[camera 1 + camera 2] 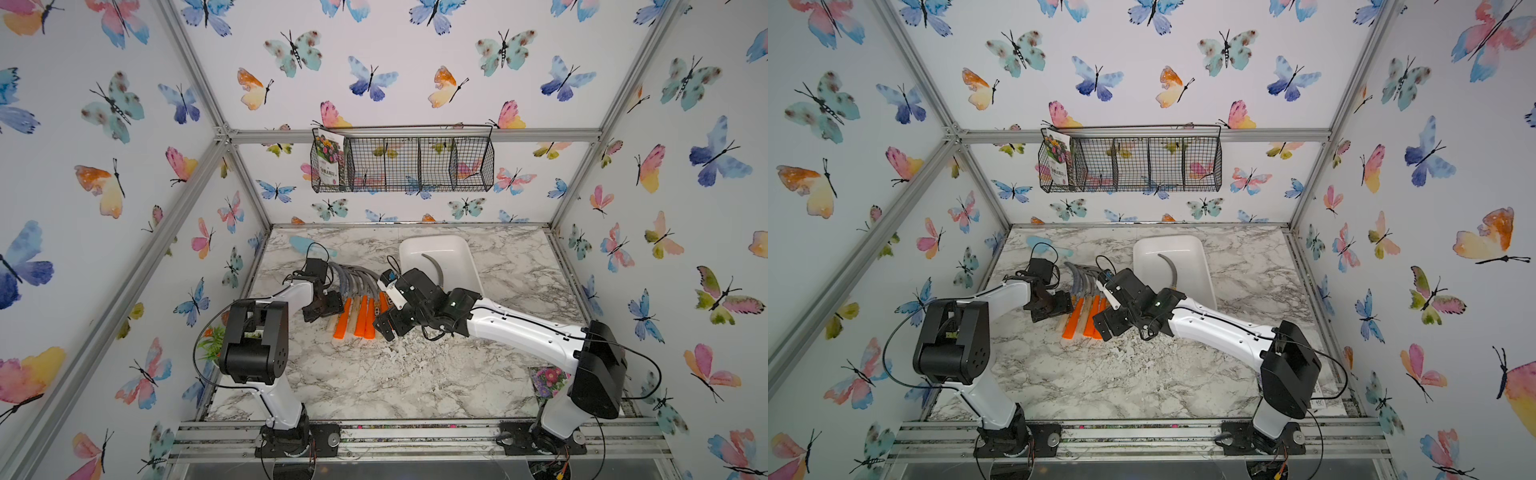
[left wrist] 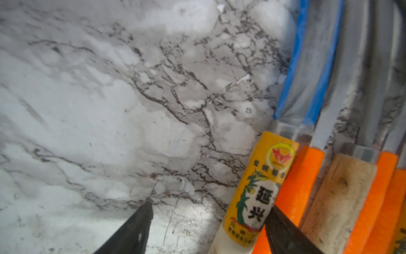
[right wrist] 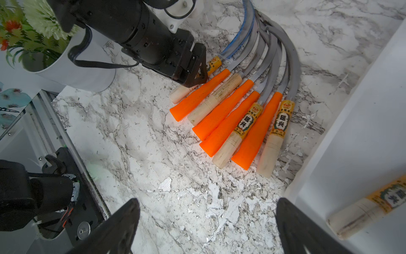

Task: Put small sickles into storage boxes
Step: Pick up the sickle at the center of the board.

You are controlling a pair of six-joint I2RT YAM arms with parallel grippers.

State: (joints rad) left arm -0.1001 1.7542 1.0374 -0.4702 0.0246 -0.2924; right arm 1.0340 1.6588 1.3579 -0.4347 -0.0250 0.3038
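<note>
Left gripper (image 2: 211, 207) stands open astride the yellow-labelled pale handle (image 2: 259, 193) of the outermost of the small sickles (image 3: 230, 110). One finger is wedged between that handle and the neighbouring orange one; the other is down by the worktop (image 1: 395, 374) with a clear gap to the handle, so nothing is clamped. Right gripper (image 3: 207, 202) gapes wide and empty over bare worktop, just beside the white storage box (image 1: 436, 245), where one sickle (image 1: 434, 268) lies. The row lies side by side beside the box.
</note>
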